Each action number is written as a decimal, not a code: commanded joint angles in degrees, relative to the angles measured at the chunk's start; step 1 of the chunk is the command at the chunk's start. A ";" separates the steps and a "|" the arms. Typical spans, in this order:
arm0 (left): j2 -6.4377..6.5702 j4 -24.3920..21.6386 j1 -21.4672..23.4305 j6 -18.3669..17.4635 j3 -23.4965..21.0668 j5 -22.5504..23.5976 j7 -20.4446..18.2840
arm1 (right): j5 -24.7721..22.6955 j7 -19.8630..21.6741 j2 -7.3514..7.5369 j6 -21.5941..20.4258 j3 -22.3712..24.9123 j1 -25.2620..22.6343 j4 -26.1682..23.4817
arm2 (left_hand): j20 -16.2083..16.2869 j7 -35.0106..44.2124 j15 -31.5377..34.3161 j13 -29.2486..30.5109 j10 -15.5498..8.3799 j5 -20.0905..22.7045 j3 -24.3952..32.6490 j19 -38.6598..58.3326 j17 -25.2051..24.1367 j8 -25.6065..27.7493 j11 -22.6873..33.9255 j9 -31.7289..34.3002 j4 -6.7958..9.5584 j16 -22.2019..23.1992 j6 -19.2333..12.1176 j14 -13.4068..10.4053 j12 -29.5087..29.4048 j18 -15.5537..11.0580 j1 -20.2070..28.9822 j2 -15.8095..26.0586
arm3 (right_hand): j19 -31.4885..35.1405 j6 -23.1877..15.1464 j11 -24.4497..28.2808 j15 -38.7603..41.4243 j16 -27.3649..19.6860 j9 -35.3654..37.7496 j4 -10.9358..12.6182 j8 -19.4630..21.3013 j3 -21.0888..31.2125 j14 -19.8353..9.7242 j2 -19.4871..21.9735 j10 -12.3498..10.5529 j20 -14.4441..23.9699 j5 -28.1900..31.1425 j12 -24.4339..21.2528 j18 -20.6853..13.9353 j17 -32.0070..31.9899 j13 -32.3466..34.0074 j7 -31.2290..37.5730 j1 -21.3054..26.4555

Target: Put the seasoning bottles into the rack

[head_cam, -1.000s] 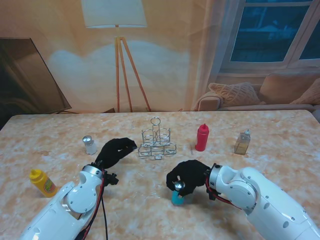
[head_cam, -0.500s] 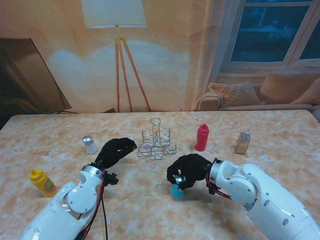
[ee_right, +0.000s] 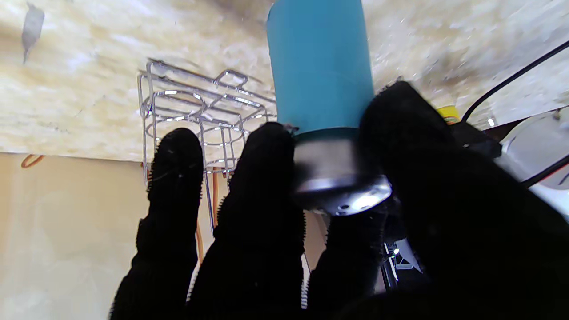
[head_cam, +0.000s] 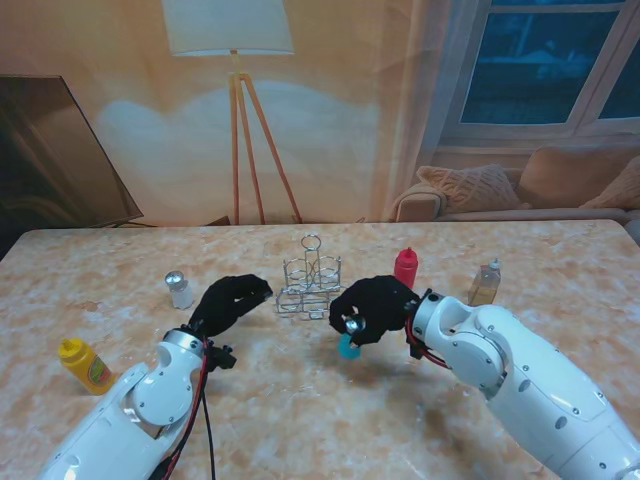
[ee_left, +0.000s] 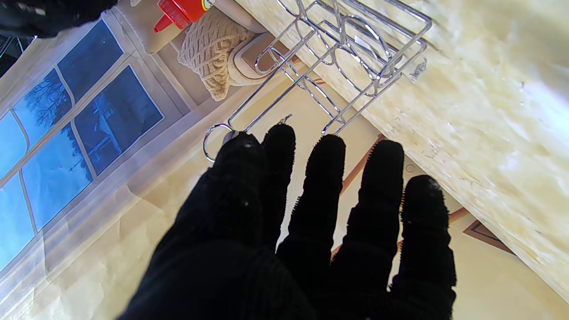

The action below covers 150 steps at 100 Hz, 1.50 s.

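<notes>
The right robot hand (head_cam: pixel 372 310) grips a teal shaker (head_cam: pixel 348 346) just beside the wire rack (head_cam: pixel 313 280), half hiding the red bottle (head_cam: pixel 405 264); the left robot hand (head_cam: pixel 230 303) hovers empty, fingers spread.

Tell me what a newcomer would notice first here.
The black-gloved right hand grips a teal shaker with a silver cap, lifted just right of the wire rack at the table's middle. The black-gloved left hand hovers open on the rack's left.
</notes>
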 commanded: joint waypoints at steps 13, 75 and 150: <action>-0.12 0.18 0.03 -0.11 -0.15 -0.11 -0.61 | -0.56 -1.06 -1.22 1.71 -1.88 2.35 1.65 | 1.17 -0.43 -0.91 -0.09 -0.04 -1.04 -1.67 -0.15 -0.37 0.10 -0.04 0.19 0.44 1.25 -0.10 0.43 0.31 0.56 1.59 0.73 | 1.38 -3.84 3.72 1.55 1.24 3.76 0.50 1.98 3.23 -2.45 1.32 -4.29 0.94 4.08 2.92 -0.75 0.62 1.38 9.20 4.94; -0.19 0.59 -0.17 -0.33 -0.24 -0.14 -0.37 | -2.93 -11.36 -3.38 9.44 -8.68 8.31 9.08 | 1.17 -0.38 -0.89 -0.10 -0.09 -1.07 -1.81 -0.14 -0.41 0.10 0.01 0.17 0.45 1.27 -0.03 0.38 0.33 0.55 1.71 0.81 | 1.22 -2.86 4.82 2.73 0.89 2.86 0.78 1.47 2.76 -1.95 1.80 -3.47 1.11 3.32 2.59 -0.25 0.18 0.51 9.95 5.76; -0.23 0.91 -0.28 -0.48 -0.31 -0.23 -0.25 | -2.54 -18.82 -5.65 14.86 -16.26 14.05 16.76 | 1.18 -0.33 -0.89 -0.09 -0.05 -1.08 -1.98 -0.11 -0.33 0.08 0.00 0.17 0.47 1.28 -0.12 0.33 0.33 0.54 1.84 0.80 | 1.34 -1.92 7.03 4.80 -0.33 1.07 1.42 0.57 1.62 -1.86 3.10 -2.80 1.20 1.69 1.61 0.18 -0.02 -0.82 11.47 6.62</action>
